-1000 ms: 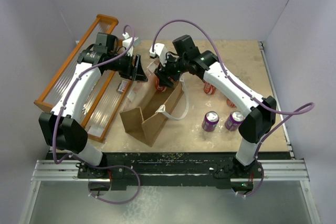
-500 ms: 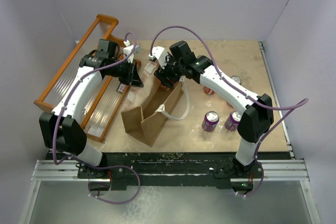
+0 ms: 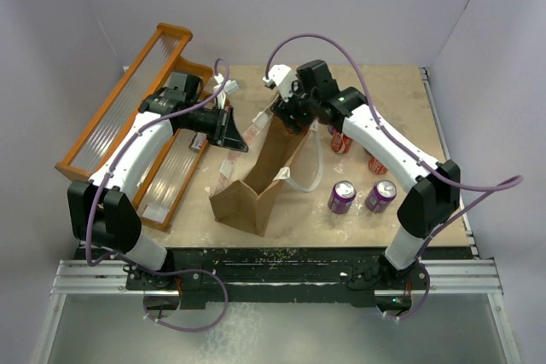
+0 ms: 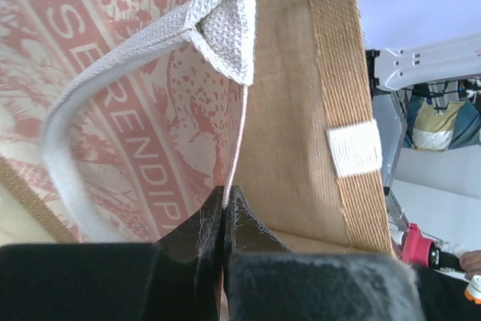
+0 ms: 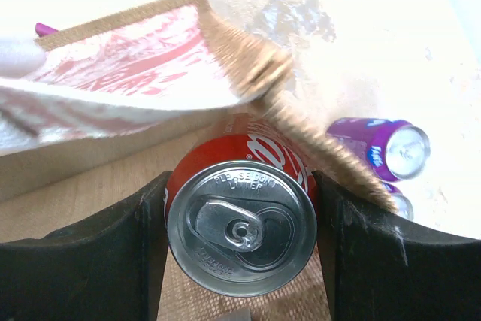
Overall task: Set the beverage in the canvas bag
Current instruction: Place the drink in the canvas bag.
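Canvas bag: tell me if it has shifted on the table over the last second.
Yes. The canvas bag has slid right in the top view, away from the orange rack, which stayed put, and its far end now sits farther back.

Beyond the black metal base plate (image 3: 273, 263), left arm (image 3: 130, 155) and right arm (image 3: 388, 149) wear white shells, black joints, thin purple cables (image 3: 316, 37); fingers (image 5: 75, 261) matte black.
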Robot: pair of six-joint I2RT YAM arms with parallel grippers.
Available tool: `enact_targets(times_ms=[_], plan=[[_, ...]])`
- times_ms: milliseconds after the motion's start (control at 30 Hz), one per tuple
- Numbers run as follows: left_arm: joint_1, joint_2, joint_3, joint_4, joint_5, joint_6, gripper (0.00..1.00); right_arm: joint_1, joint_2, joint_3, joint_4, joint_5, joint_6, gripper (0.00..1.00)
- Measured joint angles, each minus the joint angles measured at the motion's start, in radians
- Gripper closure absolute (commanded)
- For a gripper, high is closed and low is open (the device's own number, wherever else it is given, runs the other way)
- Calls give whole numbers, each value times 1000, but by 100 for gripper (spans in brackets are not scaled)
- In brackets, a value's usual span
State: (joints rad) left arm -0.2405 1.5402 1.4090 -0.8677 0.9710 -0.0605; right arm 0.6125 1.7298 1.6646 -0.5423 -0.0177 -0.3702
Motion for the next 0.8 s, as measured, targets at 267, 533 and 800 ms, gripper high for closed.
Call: enact_targets(times_ms=[267,533,800], plan=[[-35,0,-9,20,14,-10,91,-63,-78,-18,-37,-101,-23,100],[-35,3,-2,-15,-85,-16,49,-30,-66,-18,-11,-183,-14,100],[-20,18,90,-44,-163,-14,25,29,45,10,35,-184,5,100]])
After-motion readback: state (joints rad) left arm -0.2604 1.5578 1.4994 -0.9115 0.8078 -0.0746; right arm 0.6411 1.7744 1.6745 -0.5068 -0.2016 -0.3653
